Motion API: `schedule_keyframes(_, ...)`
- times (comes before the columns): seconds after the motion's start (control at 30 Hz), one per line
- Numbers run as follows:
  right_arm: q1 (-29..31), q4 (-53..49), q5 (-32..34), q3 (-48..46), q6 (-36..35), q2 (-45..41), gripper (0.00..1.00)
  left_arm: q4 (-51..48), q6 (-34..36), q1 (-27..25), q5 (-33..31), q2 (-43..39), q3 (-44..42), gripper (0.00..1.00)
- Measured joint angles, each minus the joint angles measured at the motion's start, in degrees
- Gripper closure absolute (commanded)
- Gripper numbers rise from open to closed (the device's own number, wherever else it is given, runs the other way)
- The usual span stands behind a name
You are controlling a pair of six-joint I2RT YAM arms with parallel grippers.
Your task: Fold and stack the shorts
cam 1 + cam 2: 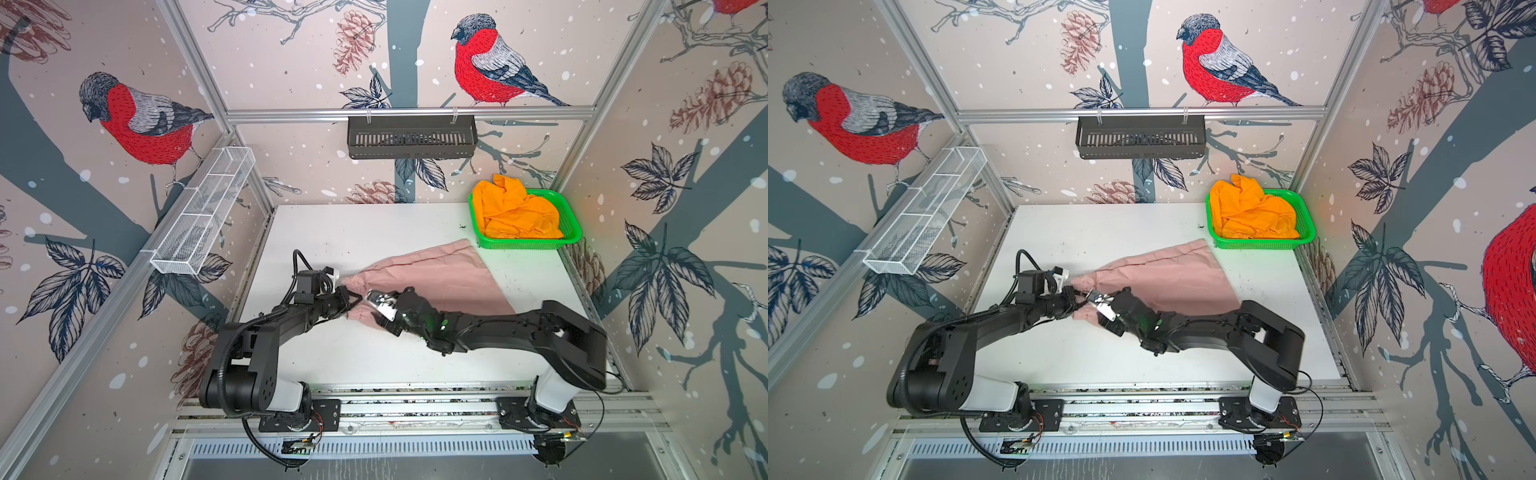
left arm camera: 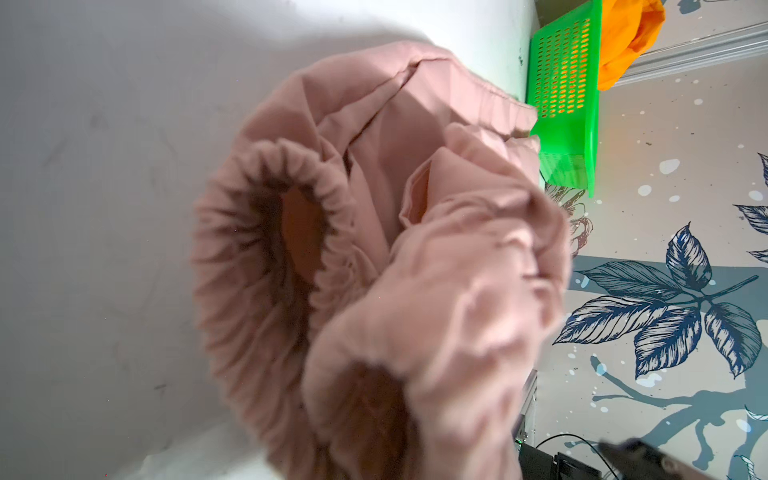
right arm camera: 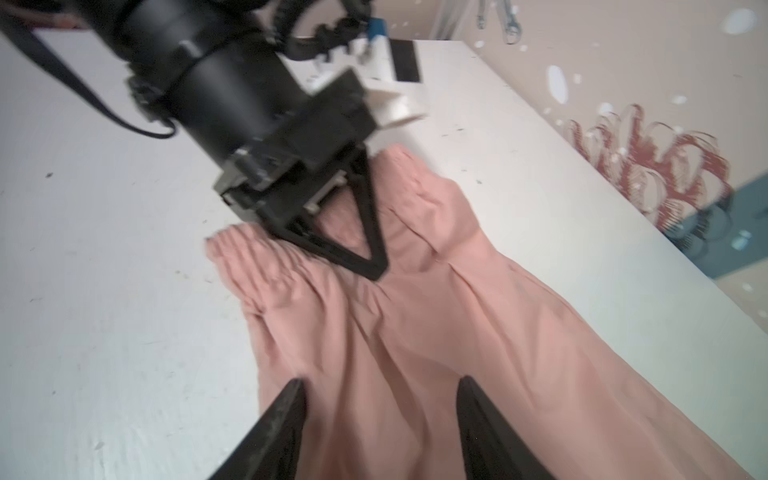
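The dusty pink soft cloth shorts (image 1: 436, 274) are lying plain on the white flat worktop (image 1: 353, 232). The bright orange cloth shorts (image 1: 515, 212) are glowing in the green perforated plastic basket (image 1: 519, 244). Red-breasted birds are patterning the pale walls (image 1: 291, 83).

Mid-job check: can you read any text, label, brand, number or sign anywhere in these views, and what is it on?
No text is readable in any view.
On the pink shorts: no tag or print showing.
On the orange shorts and the green basket: no label showing.
On the circuit boards below the arm bases: any markings are too small to read.
On the wallpaper: birds, leaves and cones only, no words.
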Motion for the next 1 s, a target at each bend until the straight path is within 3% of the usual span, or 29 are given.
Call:
schedule_keyframes(0.07,-2.2,-2.1,-0.5,-1.9,1.5,-4.2,0.63,-5.3,1.8,0.1,-0.1,-1.5,2.9,1.0)
schedule_keyframes(0.17,-4.3,-4.8,0.0,-4.5,2.8,-8.1,0.8,-14.4,5.2,0.1,-0.7,-2.9,8.3,1.0)
schedule_keyframes(0.37,-5.8,-8.1,2.8,-6.3,4.2,-7.9,0.95,-28.2,11.9,0.6,-3.6,-2.2,18.6,1.0)
schedule_keyframes(0.67,0.2,-5.6,-0.8,-5.1,8.9,5.2,0.96,-44.2,21.8,4.1,-8.8,3.0,33.8,1.0)
schedule_keyframes(0.9,1.9,-9.3,-6.6,10.9,10.8,19.3,0.87,-48.6,24.5,5.6,-11.1,6.0,39.8,1.0)
schedule_keyframes(1.0,0.8,-11.3,-10.9,14.9,11.9,21.5,0.83,-49.5,24.7,5.6,-12.7,7.1,42.1,1.0)
